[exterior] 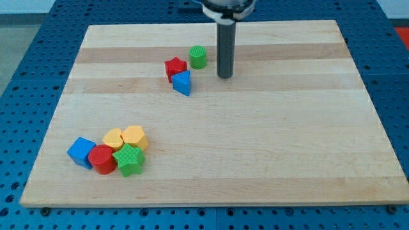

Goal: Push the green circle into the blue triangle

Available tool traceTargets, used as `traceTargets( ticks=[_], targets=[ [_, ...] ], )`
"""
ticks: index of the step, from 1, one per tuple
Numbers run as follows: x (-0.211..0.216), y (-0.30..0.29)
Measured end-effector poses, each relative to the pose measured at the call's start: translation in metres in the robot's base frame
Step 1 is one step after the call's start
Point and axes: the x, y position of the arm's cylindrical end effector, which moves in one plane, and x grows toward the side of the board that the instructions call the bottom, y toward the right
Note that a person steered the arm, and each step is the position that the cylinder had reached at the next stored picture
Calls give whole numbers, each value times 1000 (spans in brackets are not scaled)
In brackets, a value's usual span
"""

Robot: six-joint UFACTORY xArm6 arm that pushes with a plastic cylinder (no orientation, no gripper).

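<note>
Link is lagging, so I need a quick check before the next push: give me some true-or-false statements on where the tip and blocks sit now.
1. My tip is to the view's right of the green circle. True.
2. The green circle touches the blue triangle. False: a gap separates them.
3. The red star sits beside the blue triangle. True.
4. The green star lies near the view's top. False: it sits in the bottom-left cluster.
</note>
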Motion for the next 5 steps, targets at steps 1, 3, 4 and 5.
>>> traceTargets(
  ticks=[1, 3, 4, 5],
  targets=[
    [-41, 0],
    [-84, -33],
    [-75, -46],
    [-56, -54]
  ],
)
